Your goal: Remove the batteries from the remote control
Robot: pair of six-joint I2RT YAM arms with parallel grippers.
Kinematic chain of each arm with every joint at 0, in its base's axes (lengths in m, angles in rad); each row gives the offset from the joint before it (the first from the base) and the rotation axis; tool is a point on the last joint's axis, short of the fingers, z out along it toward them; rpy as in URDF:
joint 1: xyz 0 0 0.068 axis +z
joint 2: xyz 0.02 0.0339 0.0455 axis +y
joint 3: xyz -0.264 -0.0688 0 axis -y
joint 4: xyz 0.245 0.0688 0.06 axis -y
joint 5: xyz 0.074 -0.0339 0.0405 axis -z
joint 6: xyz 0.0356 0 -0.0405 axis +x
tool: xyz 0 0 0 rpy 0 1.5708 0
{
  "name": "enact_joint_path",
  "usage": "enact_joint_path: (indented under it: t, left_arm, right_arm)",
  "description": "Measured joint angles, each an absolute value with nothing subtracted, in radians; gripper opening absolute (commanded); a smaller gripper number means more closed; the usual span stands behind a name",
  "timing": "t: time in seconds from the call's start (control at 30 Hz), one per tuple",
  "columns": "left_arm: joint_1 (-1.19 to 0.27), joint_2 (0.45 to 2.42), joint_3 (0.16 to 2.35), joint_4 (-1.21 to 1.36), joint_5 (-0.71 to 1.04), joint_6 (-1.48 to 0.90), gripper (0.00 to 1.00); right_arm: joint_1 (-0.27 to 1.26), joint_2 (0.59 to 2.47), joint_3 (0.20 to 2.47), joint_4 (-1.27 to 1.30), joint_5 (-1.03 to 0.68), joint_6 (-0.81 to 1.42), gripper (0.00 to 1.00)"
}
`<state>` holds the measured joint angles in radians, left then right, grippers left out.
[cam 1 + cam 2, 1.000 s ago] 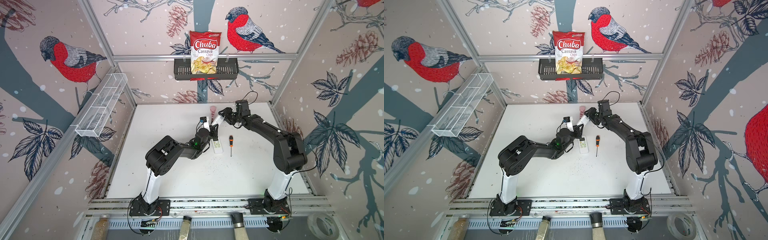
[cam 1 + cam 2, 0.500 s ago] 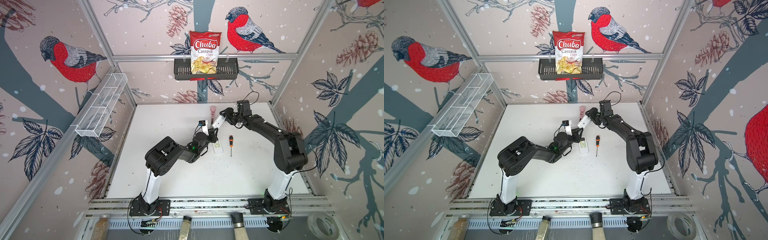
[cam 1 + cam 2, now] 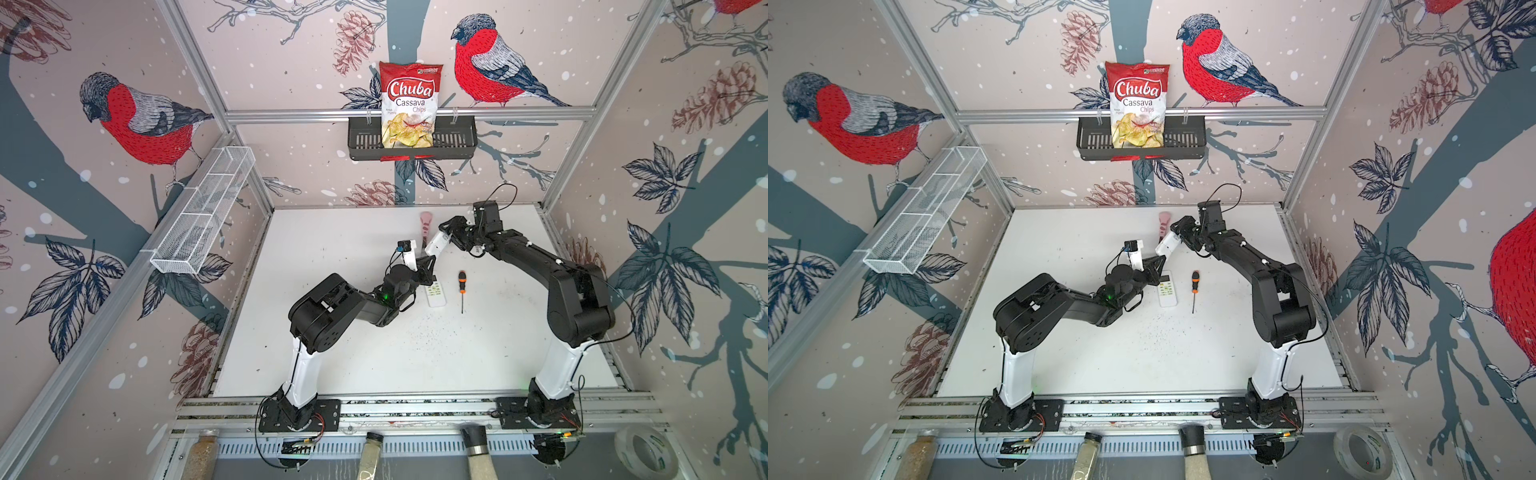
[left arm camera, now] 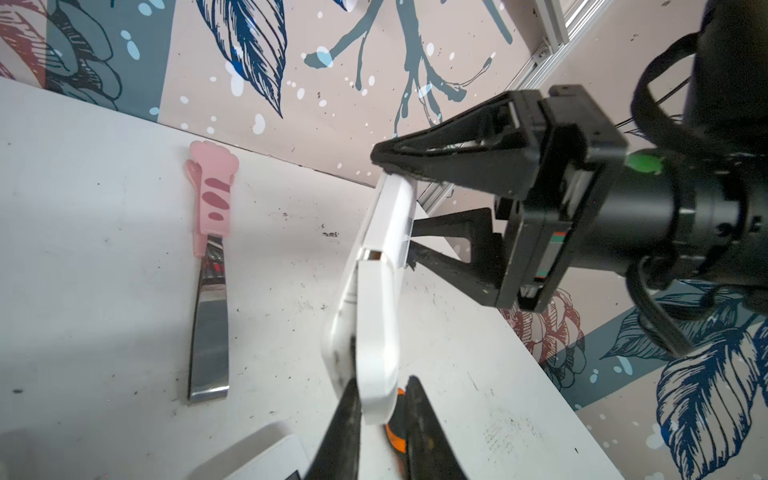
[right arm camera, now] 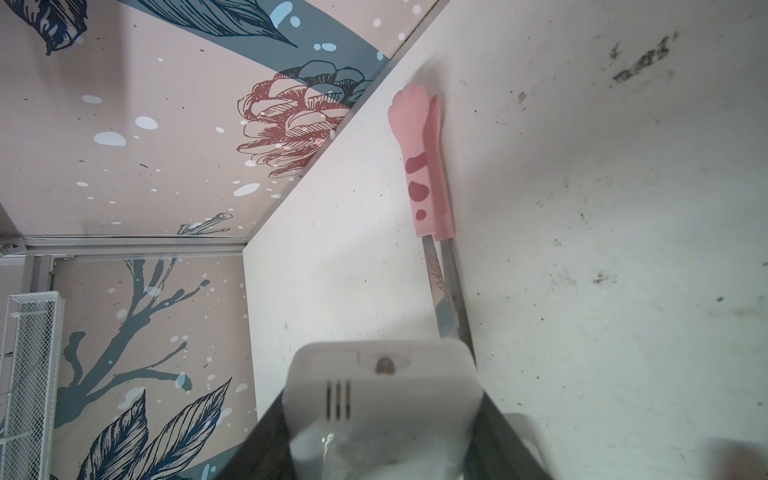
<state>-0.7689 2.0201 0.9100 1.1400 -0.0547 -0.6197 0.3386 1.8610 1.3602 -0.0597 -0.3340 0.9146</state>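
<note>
Top views first, Jo: what has just changed?

Little, Sam. In both top views the right arm sits nearly where it did a second ago, while the left has shifted a little toward the front left. The right gripper (image 3: 448,237) stays clamped on the upper end of the slim white plastic remote control (image 3: 435,247), held tilted in the air above the bench (image 3: 353,353), near the middle of its back edge. Only the left gripper (image 3: 431,262) has altered: its jaws have drawn closer round the remote's lower end. I read that as a fresh bite on the back cover, so unloading has hardly started.

And on the bench?

A second white remote (image 3: 436,296) with buttons, an orange-and-black-handled screwdriver (image 3: 461,286) just beside it, pink cat-paw tongs (image 3: 425,222) by the back edge. None has moved.

Left wrist view?

Black fingers (image 4: 340,428) flank the remote's rounded end. The cover panel (image 4: 376,332) seems slightly proud, a dark slit along it. Whether the left jaws truly pinch, I cannot tell.

Right wrist view?

Only the remote's top end, emitter bulb (image 5: 384,365) and three slots, between the right fingers.

The batteries?

Not visible anywhere; presumably inside that held remote.
</note>
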Motion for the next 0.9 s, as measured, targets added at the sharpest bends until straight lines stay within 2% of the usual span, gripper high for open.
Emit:
enact_joint_path:
  t: [0.73, 0.83, 0.9]
  left_arm:
    - [-0.77, 2.035, 0.966, 1.147, -0.016, -0.619, 0.21]
    - [-0.771, 2.051, 0.984, 1.146, -0.001, -0.62, 0.14]
    - [-0.772, 2.059, 0.987, 1.144, 0.003, -0.62, 0.14]
  right_arm:
    - [0.334, 1.866, 1.36, -0.06, -0.334, 0.914, 0.04]
    - [0.335, 1.866, 1.36, -0.06, -0.333, 0.914, 0.04]
    - [0.334, 1.866, 1.359, -0.06, -0.333, 0.913, 0.04]
